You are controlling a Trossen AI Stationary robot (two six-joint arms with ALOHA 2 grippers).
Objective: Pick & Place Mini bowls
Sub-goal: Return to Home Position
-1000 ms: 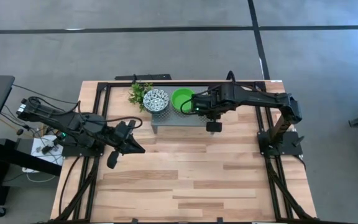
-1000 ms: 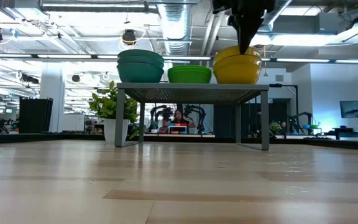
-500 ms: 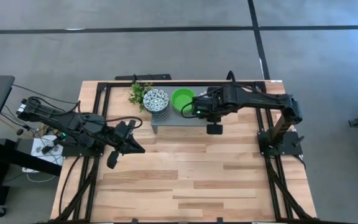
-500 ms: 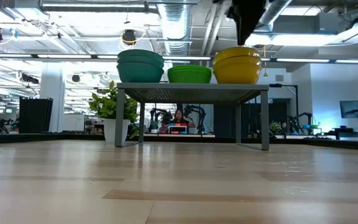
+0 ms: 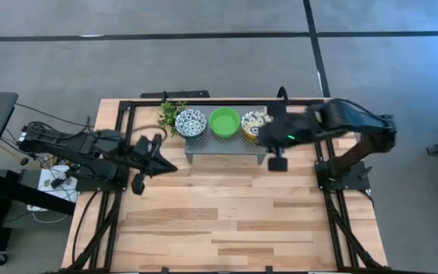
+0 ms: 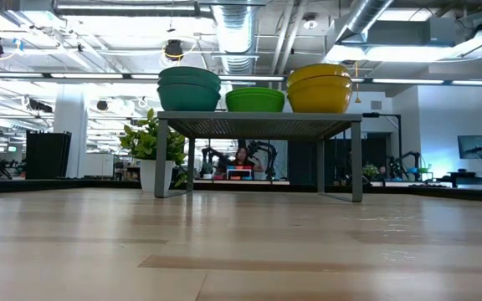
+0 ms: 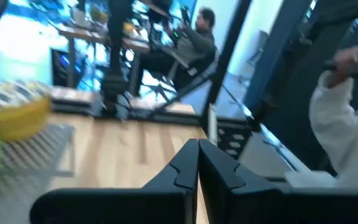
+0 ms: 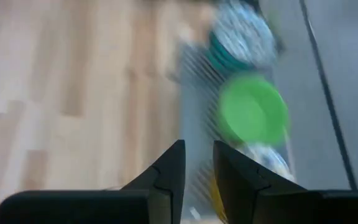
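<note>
Since half a second ago the right arm has swung off the stand (image 5: 226, 146). It covered the yellow-patterned bowls (image 5: 254, 122) then; now it hangs off the stand's right end and most of that stack shows from above. I see the right gripper (image 8: 197, 144) looking back along the stand, its fingers a narrow slit apart with nothing between them. The left gripper (image 7: 197, 144) waits well off the stand's left front corner, fingers pressed together and empty, shifted a little toward the stand.

All the bowls sit on the stand's top, mouths up, nested in three upright stacks. Being round, they have no long axis of their own; the row runs along the stand's length. The blue-patterned bowls (image 5: 191, 122) are at the left end, the green bowls (image 5: 224, 122) in the middle and the yellow-patterned ones at the right end, each stack just beside the next. From table height their outsides read teal, bright green and yellow.

A plant sprig (image 5: 169, 114) stands just off the stand's left end. Past its right end, in the room, I see a seated person (image 7: 201, 34) and a white sleeve (image 7: 344, 124).
</note>
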